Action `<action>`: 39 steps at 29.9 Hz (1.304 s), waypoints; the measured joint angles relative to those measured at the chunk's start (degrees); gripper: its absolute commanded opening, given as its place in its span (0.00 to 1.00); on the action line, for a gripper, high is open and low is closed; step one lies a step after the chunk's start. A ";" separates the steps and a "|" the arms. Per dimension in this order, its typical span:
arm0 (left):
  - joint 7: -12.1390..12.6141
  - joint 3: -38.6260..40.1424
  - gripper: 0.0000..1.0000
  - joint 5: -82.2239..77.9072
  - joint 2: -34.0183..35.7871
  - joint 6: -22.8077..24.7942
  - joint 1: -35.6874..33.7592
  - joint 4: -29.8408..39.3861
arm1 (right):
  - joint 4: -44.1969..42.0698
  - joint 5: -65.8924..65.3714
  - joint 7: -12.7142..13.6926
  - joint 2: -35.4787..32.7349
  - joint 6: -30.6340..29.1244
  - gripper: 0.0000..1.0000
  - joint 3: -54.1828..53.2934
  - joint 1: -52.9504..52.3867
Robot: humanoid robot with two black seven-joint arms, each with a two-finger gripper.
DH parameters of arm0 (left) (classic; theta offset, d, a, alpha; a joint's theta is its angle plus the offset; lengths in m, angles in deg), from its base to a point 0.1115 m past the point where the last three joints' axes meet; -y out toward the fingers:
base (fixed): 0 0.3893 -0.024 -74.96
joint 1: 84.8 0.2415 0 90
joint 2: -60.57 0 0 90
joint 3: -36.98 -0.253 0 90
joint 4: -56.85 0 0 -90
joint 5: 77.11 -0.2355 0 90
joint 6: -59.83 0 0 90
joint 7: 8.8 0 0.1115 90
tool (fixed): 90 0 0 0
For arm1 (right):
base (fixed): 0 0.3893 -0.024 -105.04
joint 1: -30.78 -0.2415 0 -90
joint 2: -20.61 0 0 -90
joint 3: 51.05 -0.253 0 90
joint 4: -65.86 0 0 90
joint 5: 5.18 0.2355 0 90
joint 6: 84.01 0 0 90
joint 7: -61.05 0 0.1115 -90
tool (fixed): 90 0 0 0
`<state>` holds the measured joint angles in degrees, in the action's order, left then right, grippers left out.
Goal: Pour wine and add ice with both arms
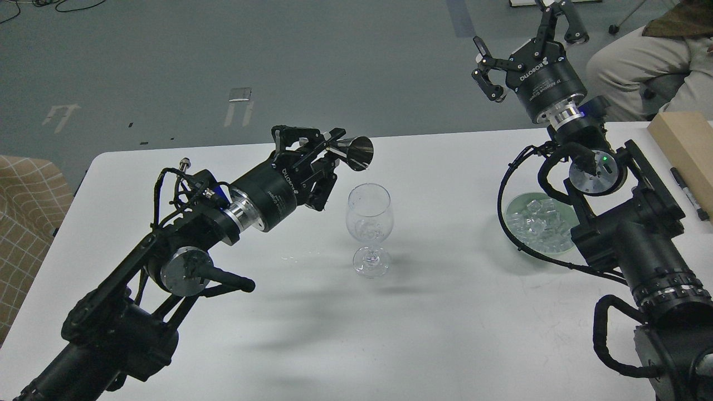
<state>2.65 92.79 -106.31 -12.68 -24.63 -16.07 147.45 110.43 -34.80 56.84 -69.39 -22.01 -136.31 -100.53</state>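
Presently, the white table carries all items except the jigger. The left arm reaches in from the lower left; the left gripper is clamped on a metal jigger, tipped sideways with its mouth just above the rim of the wine glass. The glass stands upright, mid-table; wine inside cannot be made out. The right arm rises at the right, partly blocking the green bowl of ice. The right gripper, fingers spread and holding nothing, sits high, well apart from the ice. A wooden block and pen lie at the right edge.
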 measured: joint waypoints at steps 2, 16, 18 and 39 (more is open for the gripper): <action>0.00 -0.01 0.08 -0.06 0.02 -0.02 0.00 0.01 | 0.00 0.00 0.00 0.00 0.00 1.00 0.00 -0.03; -0.02 0.08 0.08 -4.24 -0.19 -0.83 0.17 1.58 | -0.09 0.00 0.00 0.00 0.00 1.00 0.00 -0.16; -0.02 0.08 0.08 -4.44 -0.09 -0.87 0.17 1.62 | -0.09 0.00 0.00 0.00 0.00 1.00 0.00 -0.16; -0.62 0.27 0.08 -8.91 -0.22 -0.88 0.10 1.71 | -0.18 0.00 0.00 0.00 0.00 1.00 0.00 -0.06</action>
<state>2.03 93.06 -115.22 -12.90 -25.51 -15.97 149.15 110.25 -34.80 56.84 -69.39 -22.01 -136.31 -100.60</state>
